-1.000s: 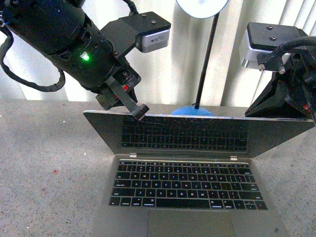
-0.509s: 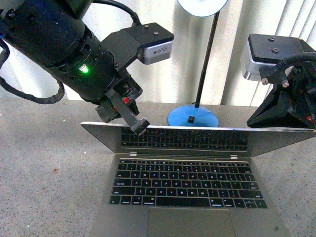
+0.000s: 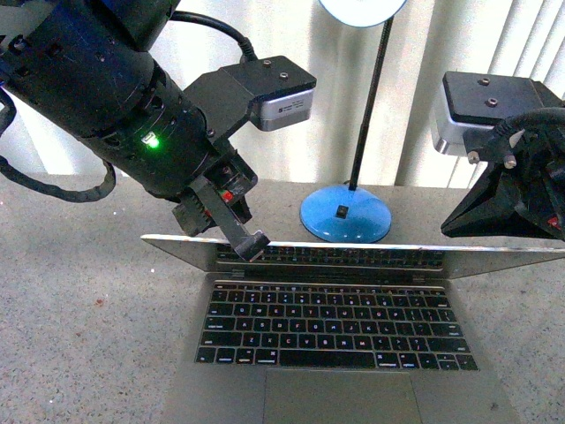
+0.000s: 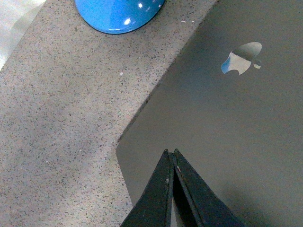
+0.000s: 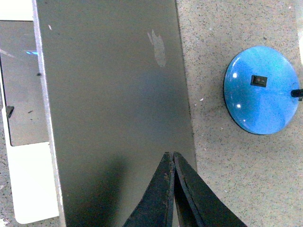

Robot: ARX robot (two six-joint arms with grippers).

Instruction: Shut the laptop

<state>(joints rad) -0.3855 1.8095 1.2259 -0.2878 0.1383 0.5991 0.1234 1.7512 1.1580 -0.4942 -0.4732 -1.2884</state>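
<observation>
You're seeing two matte-black arms: L arm (image 3: 88, 79) w/ a green LED (image 3: 152, 141), red mark (image 3: 228, 196) & looping black cable (image 3: 53, 190), R arm (image 3: 516, 199) w/ a dark cable (image 3: 534, 115), each w/ a silver-black cam box (image 3: 275, 90) w/ top screws, plus tapered black pincer fingers (image 4: 158, 189).

Just behind the laptop lid (image 3: 371, 254), the blue lamp base (image 3: 345, 215) and its pole (image 3: 369, 106) block your way; the table (image 3: 79, 265) to its left lies open.

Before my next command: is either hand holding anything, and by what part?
Nothing held: left hand and right hand, both shut, sit at the lid of the laptop.
</observation>
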